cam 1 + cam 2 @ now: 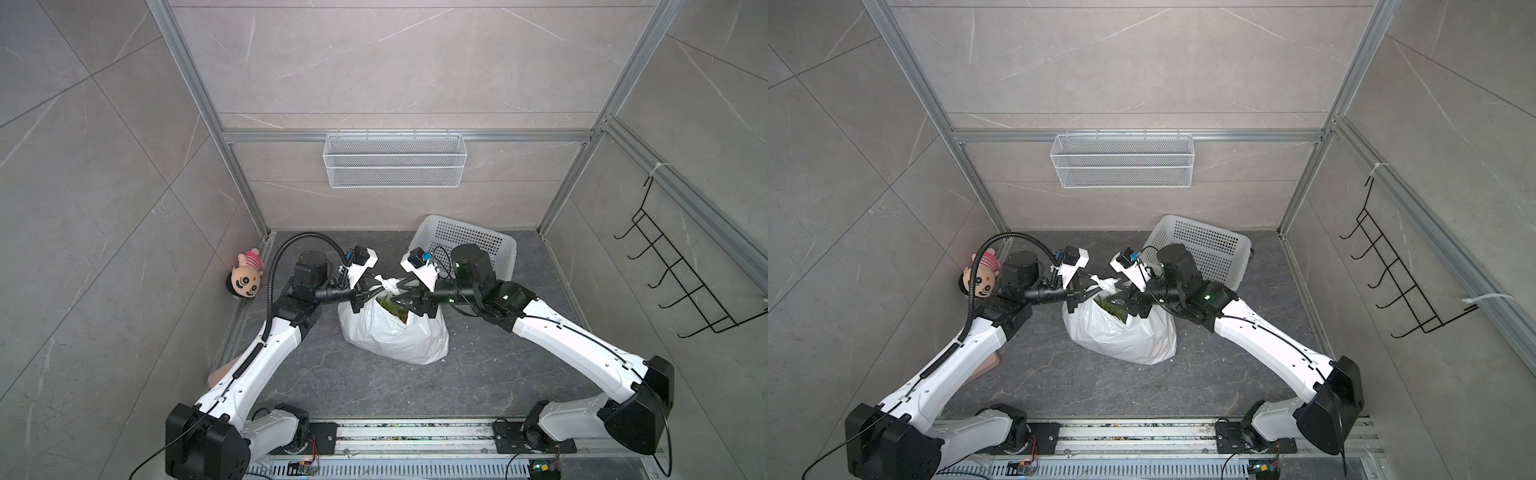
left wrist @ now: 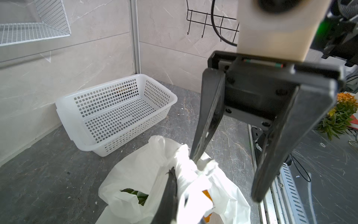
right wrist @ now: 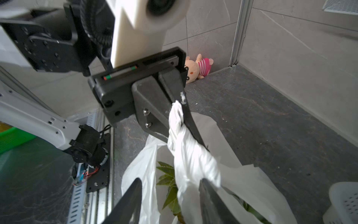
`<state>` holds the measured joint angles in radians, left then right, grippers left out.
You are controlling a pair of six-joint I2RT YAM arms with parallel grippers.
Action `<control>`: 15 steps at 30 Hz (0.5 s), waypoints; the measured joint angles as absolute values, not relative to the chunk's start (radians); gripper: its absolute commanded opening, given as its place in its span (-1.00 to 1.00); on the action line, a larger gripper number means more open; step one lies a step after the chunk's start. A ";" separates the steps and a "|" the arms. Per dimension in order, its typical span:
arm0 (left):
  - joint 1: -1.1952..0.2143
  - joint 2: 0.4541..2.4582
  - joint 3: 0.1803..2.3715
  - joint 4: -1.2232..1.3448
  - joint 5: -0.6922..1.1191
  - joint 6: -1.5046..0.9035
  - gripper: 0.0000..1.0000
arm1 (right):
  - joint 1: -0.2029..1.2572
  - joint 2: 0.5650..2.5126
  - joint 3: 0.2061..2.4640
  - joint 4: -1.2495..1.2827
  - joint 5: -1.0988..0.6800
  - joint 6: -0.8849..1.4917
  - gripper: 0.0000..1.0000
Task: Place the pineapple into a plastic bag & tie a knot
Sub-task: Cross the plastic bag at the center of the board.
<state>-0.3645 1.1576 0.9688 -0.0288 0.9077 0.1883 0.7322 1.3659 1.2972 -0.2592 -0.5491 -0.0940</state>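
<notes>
nearest to the lens, at the lower edge of the right wrist view, are the two dark fingers (image 3: 131, 199) of the right gripper (image 3: 170, 184). they stand wide apart, so this gripper is released. a twisted white handle strip (image 3: 176, 116) passes through the gap and is not pinched by them. the left wrist view shows the same gripper from the front, both fingers spread, with one fingertip touching the crumpled plastic at the top of the bag.

the left gripper (image 1: 372, 290) is clenched. in the right wrist view its two fingers are pressed together on the far end of the handle strip, which runs up from the bag.

the plastic bag (image 1: 395, 332) stands on the dark table (image 1: 498, 374), about in the middle, between the two grippers. its top is gathered into the knot (image 1: 388, 284), a small bunched lump with a short end sticking out toward the left gripper. under the knot the mouth is partly open, and the green leaves of the pineapple (image 1: 392, 309) are visible inside.

behind the bag, on the side of the right arm, a white perforated basket (image 1: 469, 243) stands at an angle near the back wall. a plush toy (image 1: 247, 274) lies in the back corner on the left side. a white mesh shelf (image 1: 395, 160) hangs on the back wall and a black hook rack (image 1: 685, 282) on the right wall.
</notes>
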 measured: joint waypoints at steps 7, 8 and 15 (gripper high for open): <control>-0.364 1.154 0.963 -0.018 0.928 0.229 -1.00 | 0.659 1.372 1.399 -0.308 -0.626 -0.087 0.35; -0.364 1.151 0.958 -0.015 0.930 0.236 -1.00 | 0.649 1.389 1.430 -0.319 -0.640 -0.087 0.35; -0.364 1.137 0.953 -0.010 0.945 0.262 -1.00 | 0.598 1.469 1.497 -0.318 -0.701 -0.052 0.38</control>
